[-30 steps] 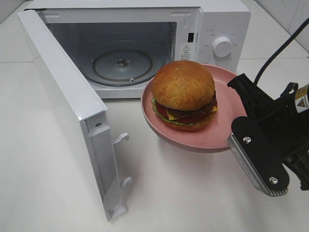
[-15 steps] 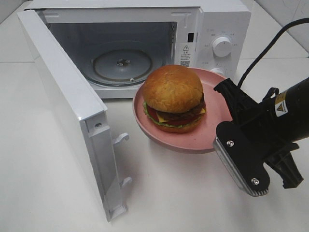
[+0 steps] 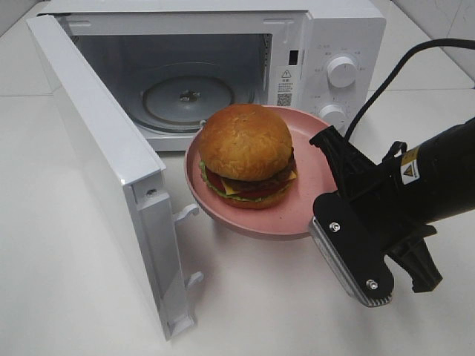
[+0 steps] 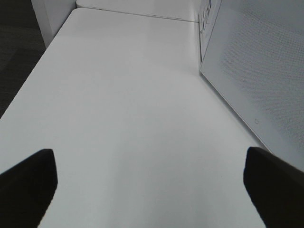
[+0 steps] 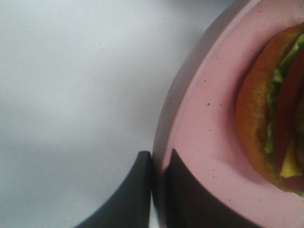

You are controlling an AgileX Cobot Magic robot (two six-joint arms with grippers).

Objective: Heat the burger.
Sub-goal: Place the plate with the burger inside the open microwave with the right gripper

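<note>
I see the burger (image 3: pixel 246 156) sitting on a pink plate (image 3: pixel 300 215). It sits a bit toward the side of the plate nearest the microwave (image 3: pixel 326 37), and its bun is round and shiny brown. I can see red, yellow and green layers under the bun.

My right end effector (image 3: pixel 323 178) is pinching the edge of the plate on the side away from the door (image 3: pixel 96 163). In the right wrist view the two dark fingers (image 5: pixel 137 194) are close together with the plate's rim (image 5: pixel 190 123) squeezed between them. The burger (image 5: pixel 266 118) is just past them. The plate looks lifted off the counter (image 3: pixel 74 297), with a shadow under it.

The plate is right in front of the microwave's open mouth but not inside. The door stands wide open to the left of the plate. Inside, the round glass tray (image 3: pixel 189 100) has nothing on it. The far edge of the plate covers part of the lower knob (image 3: pixel 334 115).

My left end effector (image 4: pixel 152 190) does not show in the high view. In its own wrist view the two dark fingertips (image 4: pixel 28 185) are far apart with only white counter (image 4: pixel 123 95) between them, so it is wide and holds nothing. The outside of the door (image 4: pixel 256 71) is off to one side.
</note>
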